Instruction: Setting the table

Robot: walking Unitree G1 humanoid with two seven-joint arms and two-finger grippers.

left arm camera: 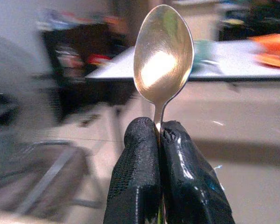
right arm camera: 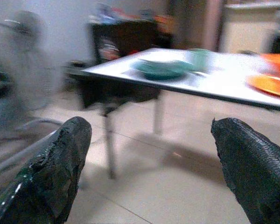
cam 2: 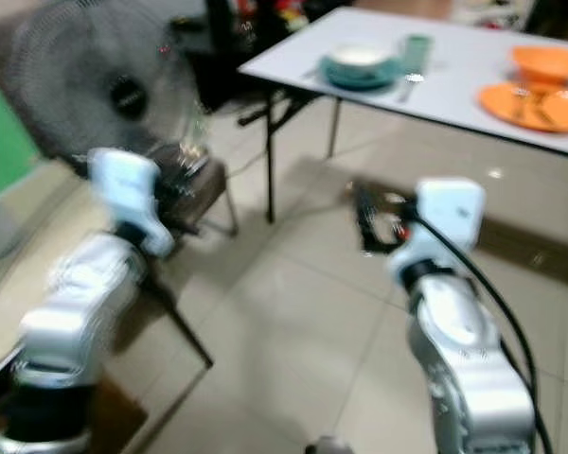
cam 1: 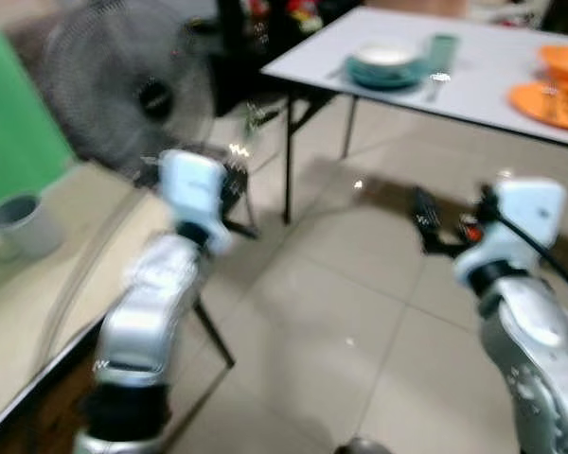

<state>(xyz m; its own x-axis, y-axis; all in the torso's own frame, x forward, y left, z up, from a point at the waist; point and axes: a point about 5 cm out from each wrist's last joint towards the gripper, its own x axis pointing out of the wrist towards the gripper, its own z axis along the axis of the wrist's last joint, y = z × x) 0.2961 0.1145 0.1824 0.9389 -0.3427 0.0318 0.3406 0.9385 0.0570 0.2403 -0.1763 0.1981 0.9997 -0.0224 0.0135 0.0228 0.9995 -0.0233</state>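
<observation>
Left gripper (left arm camera: 159, 140) clenches one spoon (left arm camera: 163, 53) (upright); right gripper (right arm camera: 149, 140) spread, holding nothing.

Gold-toned spoon (left arm camera: 163, 60), white table (cam 1: 483, 71), white bowl on teal plate (cam 1: 386, 66), orange plates (cam 1: 554, 99).

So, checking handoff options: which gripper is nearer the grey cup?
Left. The left gripper, holding a spoon, is beside the grey cup; the right gripper is across the floor.

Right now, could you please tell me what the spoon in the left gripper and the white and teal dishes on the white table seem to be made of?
The shiny oval spoon looks like polished metal: it mirrors light brightly. The left gripper pinches its handle. The white bowl and teal plate on the white table look glazed or plastic; blur leaves that open.
</observation>
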